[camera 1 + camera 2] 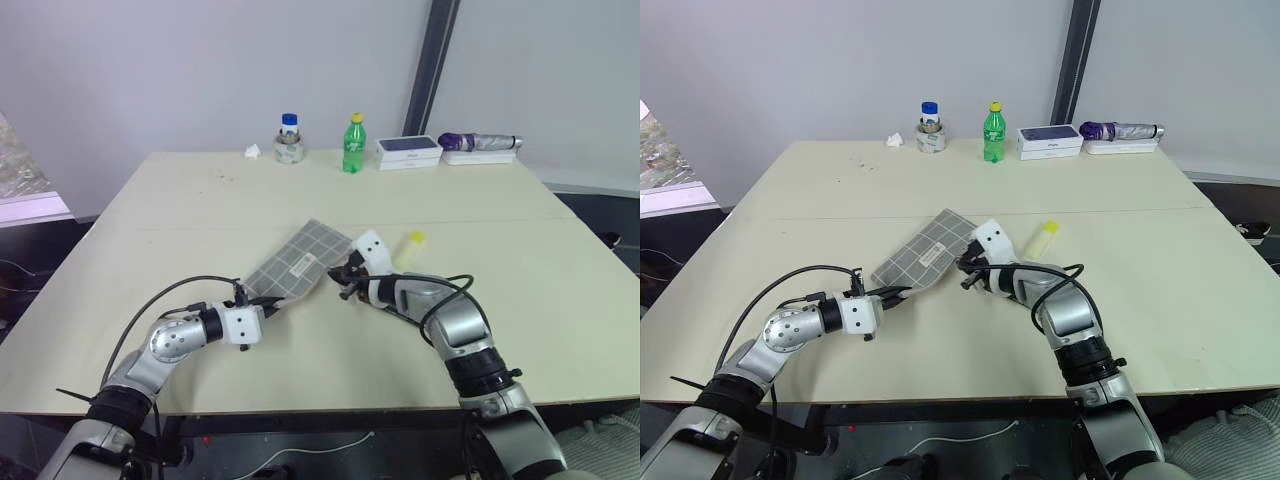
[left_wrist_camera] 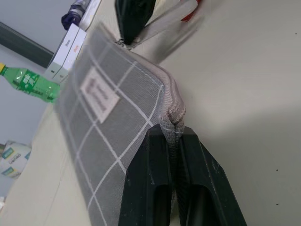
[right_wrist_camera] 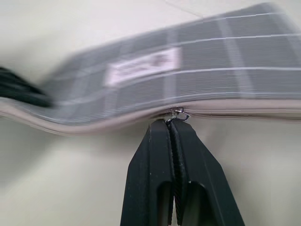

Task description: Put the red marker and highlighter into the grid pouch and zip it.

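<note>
The grid pouch (image 1: pixel 300 262), grey with white lines and a white label, lies at the table's middle. My left gripper (image 2: pixel 175 129) is shut on the pouch's near end seam. My right gripper (image 3: pixel 171 123) is shut on the small metal zipper pull (image 3: pixel 178 114) along the pouch's tan edge. The zipper looks only partly closed in both wrist views. The pale yellow highlighter (image 1: pixel 410 248) lies on the table just right of my right hand, outside the pouch. A small red bit (image 1: pixel 346 291) shows under my right hand; I cannot tell whether it is the red marker.
Along the far edge stand a blue-lidded jar (image 1: pixel 289 140), a green soda bottle (image 1: pixel 353 145), a white box (image 1: pixel 408 152) and a purple folded umbrella (image 1: pixel 480 142). A paper scrap (image 1: pixel 253 152) lies left of the jar.
</note>
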`<state>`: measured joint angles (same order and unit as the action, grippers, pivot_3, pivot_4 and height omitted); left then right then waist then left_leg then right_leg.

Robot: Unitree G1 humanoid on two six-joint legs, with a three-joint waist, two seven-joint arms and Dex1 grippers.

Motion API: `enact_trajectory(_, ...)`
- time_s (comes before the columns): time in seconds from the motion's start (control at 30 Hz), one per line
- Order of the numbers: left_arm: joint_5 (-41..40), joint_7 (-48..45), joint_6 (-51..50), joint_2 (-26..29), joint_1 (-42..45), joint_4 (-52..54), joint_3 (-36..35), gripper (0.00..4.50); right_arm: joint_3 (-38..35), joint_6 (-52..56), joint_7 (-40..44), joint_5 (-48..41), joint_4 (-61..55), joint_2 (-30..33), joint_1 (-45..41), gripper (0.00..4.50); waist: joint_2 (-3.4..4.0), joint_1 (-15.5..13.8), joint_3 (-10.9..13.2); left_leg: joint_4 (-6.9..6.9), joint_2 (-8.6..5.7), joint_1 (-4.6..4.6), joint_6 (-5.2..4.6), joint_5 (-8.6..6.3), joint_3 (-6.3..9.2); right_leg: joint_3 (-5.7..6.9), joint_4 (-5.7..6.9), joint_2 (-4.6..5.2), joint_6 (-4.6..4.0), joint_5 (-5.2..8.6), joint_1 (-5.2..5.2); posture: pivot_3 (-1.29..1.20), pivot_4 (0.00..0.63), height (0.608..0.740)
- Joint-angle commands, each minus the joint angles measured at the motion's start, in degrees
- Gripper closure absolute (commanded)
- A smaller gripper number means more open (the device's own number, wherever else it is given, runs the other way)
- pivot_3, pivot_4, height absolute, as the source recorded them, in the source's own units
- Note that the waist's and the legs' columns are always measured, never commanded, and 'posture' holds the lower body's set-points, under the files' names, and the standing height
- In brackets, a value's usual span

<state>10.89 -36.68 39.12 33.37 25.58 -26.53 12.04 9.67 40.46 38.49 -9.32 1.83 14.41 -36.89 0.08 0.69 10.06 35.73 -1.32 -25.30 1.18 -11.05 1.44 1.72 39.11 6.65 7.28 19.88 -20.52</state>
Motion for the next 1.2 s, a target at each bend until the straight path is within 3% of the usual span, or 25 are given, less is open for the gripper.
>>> enact_trajectory(0.03,-5.35,-0.75,-5.15,-2.94,0.98,3.33,-1.54,4.5,3.1,0.59,3.31,-3.56,-6.43,-1.36,1.67,4.45,-0.04,-0.05,0.02,0.02,0.0,-0.02,0.0,0.0,0.01,0.0,0.0,0.01,0.0,0.0,0.0,0.0,0.15,0.74)
enact_trajectory(0.27,-6.59,-1.33,-7.02,-4.17,1.52,7.3,-2.39,4.5,6.94,-4.43,8.42,-3.52,-7.29,-0.2,2.08,4.45,-0.08,0.13,0.05,0.04,-0.01,-0.04,0.0,0.0,0.04,0.02,0.0,-0.02,0.0,0.0,-0.03,0.0,0.15,0.74)
enact_trajectory(0.4,-11.42,-3.78,-8.31,-4.5,0.13,11.2,-3.35,4.5,1.46,-5.09,2.86,-4.94,-1.5,-4.66,-1.37,4.45,-0.12,0.25,0.07,0.03,0.01,-0.04,0.01,0.0,0.05,0.02,0.01,-0.03,0.0,0.0,-0.03,0.0,0.15,0.74)
enact_trajectory(0.5,-11.9,-5.45,-8.75,-2.88,-1.46,13.0,-3.61,4.5,1.45,-8.29,2.3,-2.56,1.71,-4.07,-2.88,4.45,-0.12,0.19,0.07,-0.02,0.03,-0.04,0.03,0.01,0.05,0.01,0.0,-0.05,0.0,0.0,-0.04,0.0,0.15,0.74)
enact_trajectory(0.93,-8.36,-2.25,-4.71,2.08,-5.34,14.8,-6.75,4.5,4.17,-14.18,5.72,1.23,4.64,2.7,-0.85,4.45,-0.12,0.27,0.07,-0.09,0.02,-0.03,0.02,0.01,0.03,0.01,-0.05,-0.05,-0.01,0.0,-0.07,0.0,0.15,0.74)
enact_trajectory(1.2,-4.49,-0.04,-2.84,1.49,-2.93,12.17,-5.17,4.5,7.4,-13.03,8.67,0.53,0.56,1.43,0.79,4.45,-0.14,0.04,0.09,-0.08,0.02,-0.04,0.02,0.01,0.02,0.01,-0.05,-0.04,-0.01,0.0,-0.06,0.0,0.15,0.74)
